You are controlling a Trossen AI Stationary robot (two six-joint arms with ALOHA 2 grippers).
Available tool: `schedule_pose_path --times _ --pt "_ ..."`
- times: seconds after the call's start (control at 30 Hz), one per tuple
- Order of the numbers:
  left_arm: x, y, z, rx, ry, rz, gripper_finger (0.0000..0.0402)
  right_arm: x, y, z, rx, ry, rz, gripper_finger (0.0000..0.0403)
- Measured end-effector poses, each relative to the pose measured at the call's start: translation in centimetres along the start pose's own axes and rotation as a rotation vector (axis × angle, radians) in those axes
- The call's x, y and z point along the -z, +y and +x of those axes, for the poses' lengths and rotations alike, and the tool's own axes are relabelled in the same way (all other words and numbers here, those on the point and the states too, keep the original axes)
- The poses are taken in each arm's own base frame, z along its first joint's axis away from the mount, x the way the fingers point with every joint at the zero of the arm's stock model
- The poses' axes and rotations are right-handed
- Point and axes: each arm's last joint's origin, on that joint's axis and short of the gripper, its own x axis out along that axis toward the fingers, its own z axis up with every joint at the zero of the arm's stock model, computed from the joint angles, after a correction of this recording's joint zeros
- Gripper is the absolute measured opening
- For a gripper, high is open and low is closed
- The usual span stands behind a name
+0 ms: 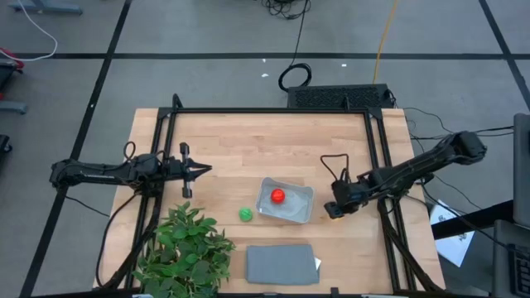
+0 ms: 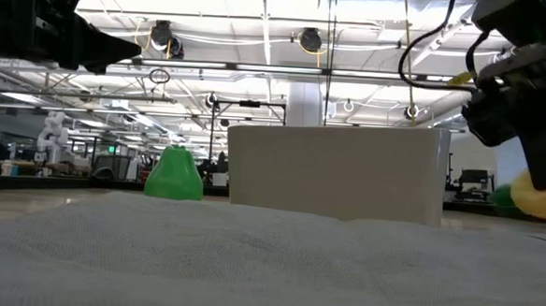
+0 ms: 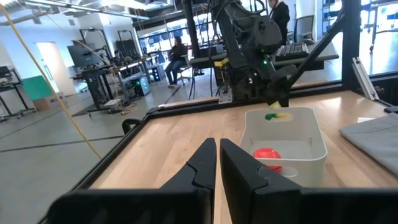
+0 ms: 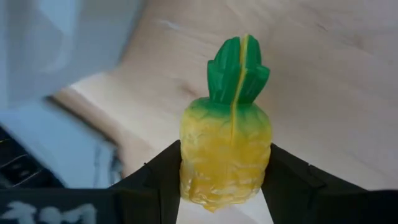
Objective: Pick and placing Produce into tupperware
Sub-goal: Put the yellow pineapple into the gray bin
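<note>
Right gripper (image 4: 225, 180) clamps the yellow toy pineapple (image 4: 226, 152) just beside the grey-white tupperware's (image 1: 300, 213) right edge, above the wooden table (image 1: 273, 141). We count one piece done: the red produce (image 1: 277, 195) already lies inside the container. We judge the pineapple's drop as the step in hand, while the green piece (image 1: 246, 214) waits on the table just left of the tub. Our left gripper (image 1: 187, 170) idles well apart at the left, fingers nearly closed on nothing.
</note>
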Motion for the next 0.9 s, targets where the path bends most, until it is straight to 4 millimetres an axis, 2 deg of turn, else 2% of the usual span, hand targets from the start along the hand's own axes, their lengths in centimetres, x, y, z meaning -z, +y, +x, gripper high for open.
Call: schedule_pose_path --times 0.5,0.9 --pt "-0.3 0.1 0.0 -0.007 -0.031 -0.003 0.0026 -1.4 0.5 -4.3 -0.269 -0.139 -0.232 0.0171" --pt "-0.3 0.1 0.0 -0.008 -0.031 -0.027 0.0026 -1.7 1.4 -6.4 -0.412 -0.365 -0.692 0.0173"
